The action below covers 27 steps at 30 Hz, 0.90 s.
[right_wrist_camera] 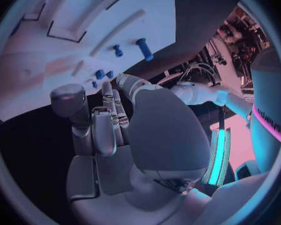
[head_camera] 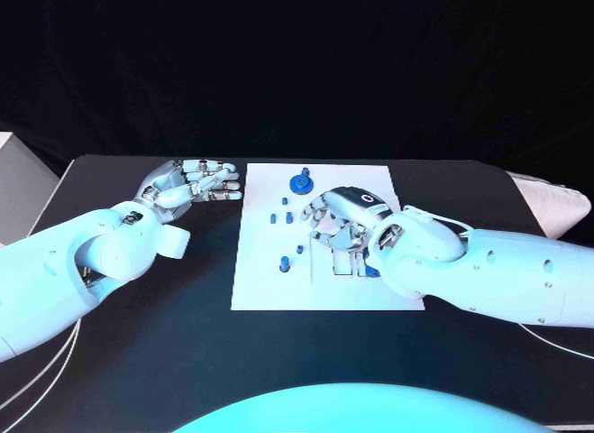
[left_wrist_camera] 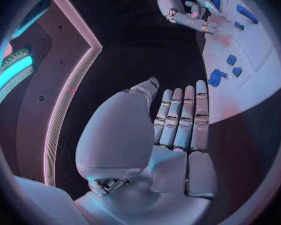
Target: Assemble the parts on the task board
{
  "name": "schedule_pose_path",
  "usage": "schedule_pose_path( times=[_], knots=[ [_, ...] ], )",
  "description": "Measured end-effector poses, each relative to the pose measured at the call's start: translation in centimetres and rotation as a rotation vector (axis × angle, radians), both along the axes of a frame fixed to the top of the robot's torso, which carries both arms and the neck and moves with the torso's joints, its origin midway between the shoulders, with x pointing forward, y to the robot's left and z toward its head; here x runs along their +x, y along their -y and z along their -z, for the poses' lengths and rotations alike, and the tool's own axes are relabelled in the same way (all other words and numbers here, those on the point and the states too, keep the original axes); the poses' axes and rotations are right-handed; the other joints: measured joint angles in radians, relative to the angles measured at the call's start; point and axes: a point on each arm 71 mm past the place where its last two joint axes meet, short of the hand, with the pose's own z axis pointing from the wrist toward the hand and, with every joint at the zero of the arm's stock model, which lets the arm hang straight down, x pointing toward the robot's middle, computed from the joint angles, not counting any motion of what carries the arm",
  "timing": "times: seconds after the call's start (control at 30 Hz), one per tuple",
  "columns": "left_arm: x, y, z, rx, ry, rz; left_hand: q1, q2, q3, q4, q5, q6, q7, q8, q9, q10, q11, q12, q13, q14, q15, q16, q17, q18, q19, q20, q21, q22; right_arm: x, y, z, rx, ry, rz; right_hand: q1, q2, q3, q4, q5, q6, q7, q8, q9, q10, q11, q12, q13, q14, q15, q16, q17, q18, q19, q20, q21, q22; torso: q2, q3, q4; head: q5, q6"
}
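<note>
The white task board (head_camera: 264, 289) lies in the middle of the black table. A round blue part (head_camera: 301, 183) stands near its far edge, and several small blue parts (head_camera: 284, 263) are scattered down its left half. My right hand (head_camera: 342, 216) hovers over the board's middle with its fingers bent down toward it and nothing between them. In the right wrist view two blue pegs (right_wrist_camera: 144, 49) stand on the board (right_wrist_camera: 28, 65) beyond my fingertips (right_wrist_camera: 109, 92). My left hand (head_camera: 193, 187) is beside the board's far left corner, off the board, with its fingers (left_wrist_camera: 184, 115) straight, side by side and empty.
A white box (head_camera: 4, 167) sits at the table's far left corner. A pale object (head_camera: 552, 200) lies at the far right edge. Bare black table (head_camera: 154, 361) stretches in front of the board and to both sides.
</note>
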Motion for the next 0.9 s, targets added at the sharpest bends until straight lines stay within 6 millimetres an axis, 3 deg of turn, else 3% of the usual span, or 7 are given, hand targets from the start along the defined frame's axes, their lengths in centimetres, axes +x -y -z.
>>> schedule_pose_path(
  times=[0.13,0.23,0.3,0.4,0.47,0.63,0.9],
  knots=[
    [0.0,0.0,0.1,0.0,-0.002,-0.002,0.0,0.0,0.0,0.0,0.0,0.0,0.0,0.0,0.0,0.0,0.0,0.0,0.0,0.0,0.0,0.0,0.0,0.0,0.0,0.0,0.0,0.0,1.3,3.3,-1.7,0.109,-0.059,0.105,-0.02,-0.019,0.022,0.004,-0.001,0.023,-0.008,0.016,0.004,0.093,-0.017,0.052,0.028,-0.002,-0.017,0.017,0.025,0.0,-0.001,-0.014,0.053,0.039,-0.001,0.0012,-0.0035,-0.008,0.005],
    [0.0,0.0,0.2,-0.001,-0.004,-0.002,0.0,0.0,0.0,0.0,0.0,0.0,0.0,0.0,0.0,0.0,0.0,0.0,0.0,0.0,0.0,0.0,0.0,0.0,0.0,0.0,0.0,0.0,2.0,6.1,-2.6,0.168,-0.112,0.188,-0.068,-0.03,-0.015,0.015,-0.034,0.009,-0.024,0.027,0.007,0.145,-0.019,0.162,0.115,-0.004,-0.033,0.048,0.045,0.0,0.0,-0.03,0.157,0.113,-0.003,0.0019,-0.0067,-0.018,0.008],
    [0.0,0.0,0.2,-0.001,-0.005,-0.002,0.0,0.0,0.0,0.0,0.0,0.0,0.0,0.0,0.0,0.0,0.0,0.0,0.0,0.0,0.0,0.0,0.0,0.0,0.0,0.0,0.0,0.0,2.2,8.0,-3.1,0.195,-0.156,0.24,-0.113,-0.012,-0.079,0.038,-0.039,-0.008,-0.042,0.07,0.029,0.132,-0.049,0.424,0.388,-0.002,-0.041,0.058,0.046,-0.008,0.0,-0.044,0.184,0.136,-0.005,0.0025,-0.0094,-0.022,0.01],
    [0.0,0.0,0.3,-0.002,-0.006,-0.002,0.0,0.0,0.0,0.0,0.0,0.0,0.0,0.0,0.0,0.0,0.0,0.0,0.0,0.0,0.0,0.0,0.0,0.0,0.0,0.0,0.0,-0.001,2.1,9.8,-3.0,0.201,-0.235,0.296,-0.159,0.008,-0.151,0.086,-0.029,-0.005,-0.048,0.142,0.08,0.22,-0.058,0.989,1.025,-0.001,-0.051,0.083,0.046,-0.016,0.0,-0.047,0.237,0.18,-0.007,0.0026,-0.0135,-0.024,0.012],
    [0.0,0.1,0.3,-0.003,-0.006,-0.001,0.0,0.0,0.0,0.0,0.0,0.0,0.0,0.0,0.0,0.0,0.0,0.0,0.0,0.0,0.0,0.0,0.0,0.0,0.0,0.0,0.0,-0.001,1.8,10.6,-2.6,0.187,-0.287,0.323,-0.176,0.025,-0.183,0.096,-0.014,0.001,-0.055,0.183,0.113,0.281,-0.068,1.175,1.19,-0.002,-0.052,0.103,0.046,-0.024,0.0,-0.047,0.277,0.212,-0.009,0.0028,-0.0159,-0.025,0.012],
    [0.0,0.1,0.3,-0.003,-0.008,-0.001,0.0,0.0,0.0,0.0,0.0,0.0,0.0,0.0,-0.001,0.0,0.0,0.0,0.0,0.0,0.0,0.0,0.001,0.0,0.0,0.0,0.0,-0.001,0.9,12.2,-1.6,0.116,-0.407,0.389,-0.22,0.049,-0.239,0.102,0.034,0.015,-0.076,0.24,0.17,0.325,-0.079,1.323,1.235,0.0,-0.061,0.153,0.046,-0.047,0.0,-0.058,0.388,0.248,-0.011,0.0035,-0.0188,-0.03,0.009],
    [-0.1,0.0,0.4,-0.002,-0.01,-0.003,0.0,0.0,0.0,0.0,0.0,0.0,0.0,0.0,-0.001,0.0,0.0,0.0,0.0,0.0,0.0,0.0,0.001,0.0,0.0,0.0,0.0,-0.001,-0.7,12.9,0.6,-0.005,-0.538,0.461,-0.312,0.06,-0.318,0.104,0.126,0.025,-0.089,0.26,0.205,0.324,-0.086,1.352,1.235,0.0,-0.068,0.17,0.046,-0.047,0.0,-0.058,0.434,0.248,-0.013,0.0013,-0.0199,-0.035,0.007]
  ],
)
